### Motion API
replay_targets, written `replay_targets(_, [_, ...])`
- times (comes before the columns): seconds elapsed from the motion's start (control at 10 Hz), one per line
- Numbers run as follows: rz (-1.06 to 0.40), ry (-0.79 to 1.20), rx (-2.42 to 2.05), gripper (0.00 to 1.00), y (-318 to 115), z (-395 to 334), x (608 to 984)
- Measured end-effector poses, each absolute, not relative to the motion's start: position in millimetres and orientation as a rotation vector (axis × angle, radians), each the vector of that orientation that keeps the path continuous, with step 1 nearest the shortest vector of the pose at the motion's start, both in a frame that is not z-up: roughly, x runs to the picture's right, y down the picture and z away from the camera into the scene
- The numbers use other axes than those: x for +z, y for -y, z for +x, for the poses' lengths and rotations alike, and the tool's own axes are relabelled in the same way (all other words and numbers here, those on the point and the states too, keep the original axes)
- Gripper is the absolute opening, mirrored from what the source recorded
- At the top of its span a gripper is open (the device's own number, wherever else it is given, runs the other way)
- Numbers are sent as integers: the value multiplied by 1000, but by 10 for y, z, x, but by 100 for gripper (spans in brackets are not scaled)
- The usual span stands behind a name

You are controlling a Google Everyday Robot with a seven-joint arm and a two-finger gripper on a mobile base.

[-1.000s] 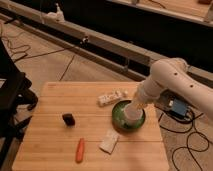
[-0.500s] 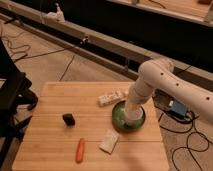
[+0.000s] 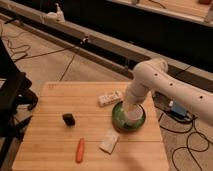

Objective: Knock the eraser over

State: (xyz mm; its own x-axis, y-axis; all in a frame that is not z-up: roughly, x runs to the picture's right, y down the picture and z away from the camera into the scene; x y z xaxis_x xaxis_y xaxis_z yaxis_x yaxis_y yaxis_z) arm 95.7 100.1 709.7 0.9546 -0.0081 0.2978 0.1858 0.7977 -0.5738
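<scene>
The hand (image 3: 131, 115) hangs at the end of the white arm (image 3: 150, 75), well above the green bowl (image 3: 118, 121) on the right side of the wooden surface (image 3: 50, 97). Whether it is open or closed, or holds anything, cannot be told from this view.

Just behind the bowl lies a white wrapped item (image 3: 110, 98), and in front of it a flat white packet (image 3: 109, 141). Further left, near the front edge, lies the orange carrot (image 3: 80, 150). The eraser (image 3: 69, 119) stands well apart from the hand, left of centre on the surface, with bare wood all round it.

The eraser looks like a small, stiff, light block, probably rubbery enough to grip the wood instead of sliding. A push high on its side should tip it, whereas a low push may only shove it along. No grasp seems needed; a sideways sweep against its upper part would probably do.

Compared with a second ago, the arm's upper joint has swung leftward over the surface, while the hand remains above the bowl. The eraser, carrot and packets have not moved.
</scene>
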Motion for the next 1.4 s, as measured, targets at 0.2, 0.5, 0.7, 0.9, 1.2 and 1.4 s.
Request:
replay_targets(0.2, [-652, 305, -161, 0, -1038, 685, 7172])
replay_targets(0.5, [-688, 360, -232, 0, -1159, 217, 7313])
replay_targets(0.7, [-716, 408, -250, 0, -1249, -22, 7406])
replay_targets(0.9, [-741, 459, -258, 0, -1317, -252, 7523])
replay_targets(1.2, [-745, 517, -269, 0, -1358, -546, 7714])
replay_targets(1.4, [-746, 541, -267, 0, -1364, -656, 7804])
